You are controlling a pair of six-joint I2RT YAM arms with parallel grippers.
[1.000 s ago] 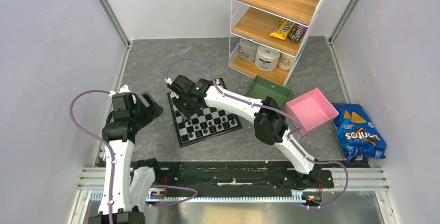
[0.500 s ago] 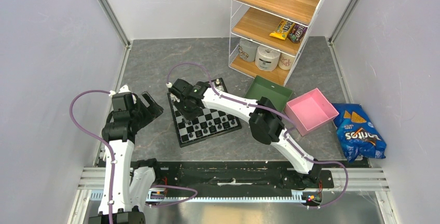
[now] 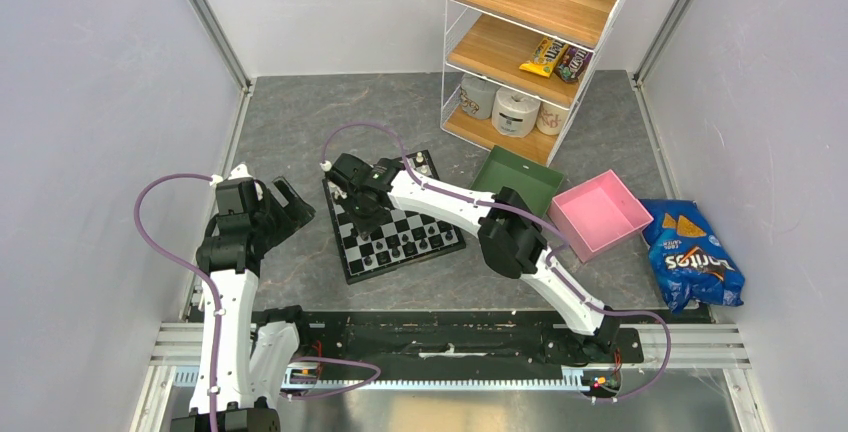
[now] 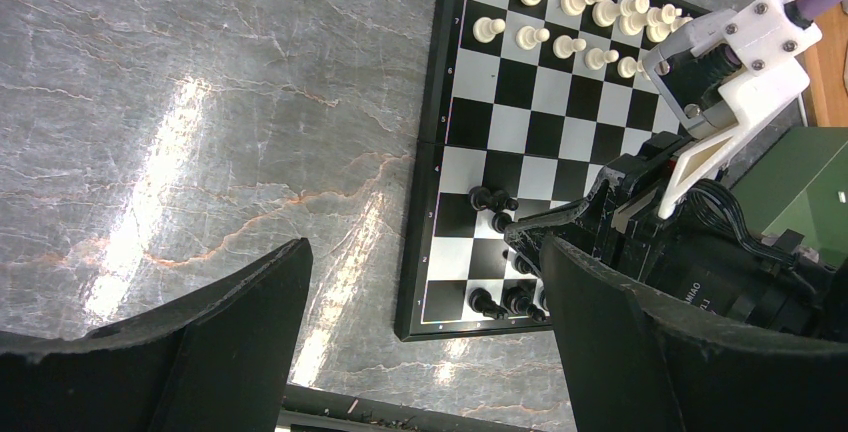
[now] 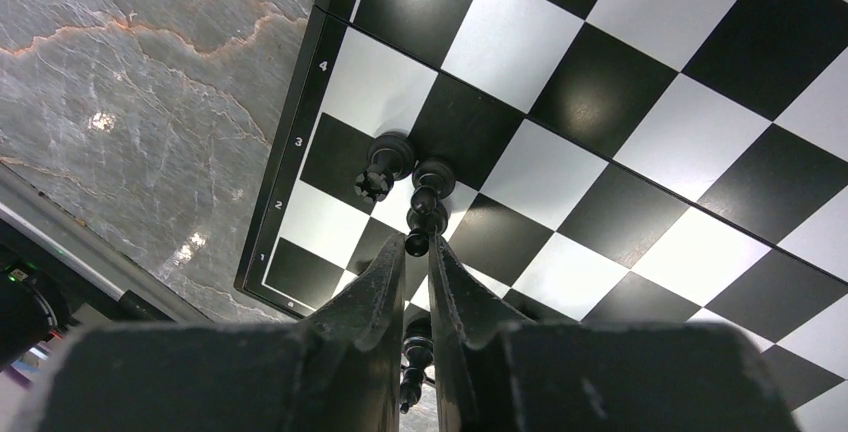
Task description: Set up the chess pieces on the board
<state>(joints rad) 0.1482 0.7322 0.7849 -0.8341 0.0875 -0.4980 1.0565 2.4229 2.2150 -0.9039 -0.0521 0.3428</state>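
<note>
The board [image 3: 405,220] lies at the table's middle, tilted. In the left wrist view, cream-white chess pieces [image 4: 580,12] fill its far rows and black pieces [image 4: 500,302] stand at its near edge. My right gripper [image 3: 362,214] reaches over the board's left side. Seen from the right wrist, that gripper [image 5: 417,240] is shut on the head of a black piece [image 5: 428,202] standing near the board's numbered edge. Another black piece [image 5: 385,162] stands right beside it. My left gripper [image 3: 285,207] hovers open left of the board, and in its own view this gripper [image 4: 425,247] holds nothing.
A green tray [image 3: 520,177] and a pink tray [image 3: 600,214] sit right of the board. A wire shelf [image 3: 530,42] with snacks and canisters stands at the back. A blue chips bag [image 3: 695,257] lies at the far right.
My right gripper has shifted slightly over the board's left side and closed its fingers onto the black piece. The left arm has not moved.
</note>
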